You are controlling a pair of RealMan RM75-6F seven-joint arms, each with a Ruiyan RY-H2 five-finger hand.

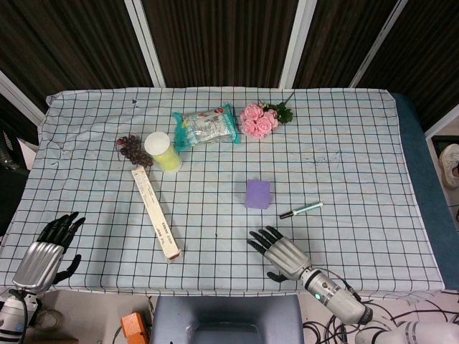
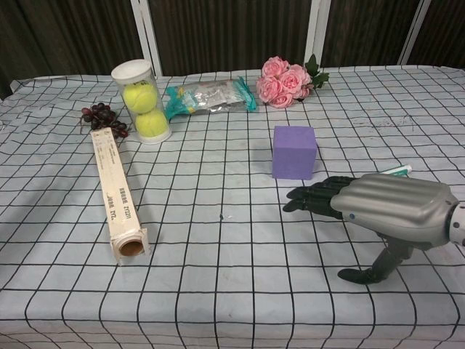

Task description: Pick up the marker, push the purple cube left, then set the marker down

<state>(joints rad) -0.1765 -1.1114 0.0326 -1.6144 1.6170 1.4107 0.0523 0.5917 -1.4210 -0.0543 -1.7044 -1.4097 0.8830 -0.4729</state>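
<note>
The purple cube (image 1: 257, 193) (image 2: 294, 151) sits on the checked tablecloth near the middle. Just right of it lies the marker (image 1: 301, 210), pale green with a black cap; in the chest view only its tip (image 2: 397, 170) shows behind my right hand. My right hand (image 1: 281, 254) (image 2: 385, 209) hovers low near the front edge, below the cube and marker, fingers spread and holding nothing. My left hand (image 1: 49, 247) hovers at the front left corner, also empty with its fingers apart.
A long cardboard box (image 1: 155, 212) (image 2: 115, 193) lies left of centre. Behind it stand a tennis-ball tube (image 1: 163, 151) (image 2: 141, 100), dark grapes (image 1: 133, 149), a snack packet (image 1: 206, 127) and pink roses (image 1: 260, 119).
</note>
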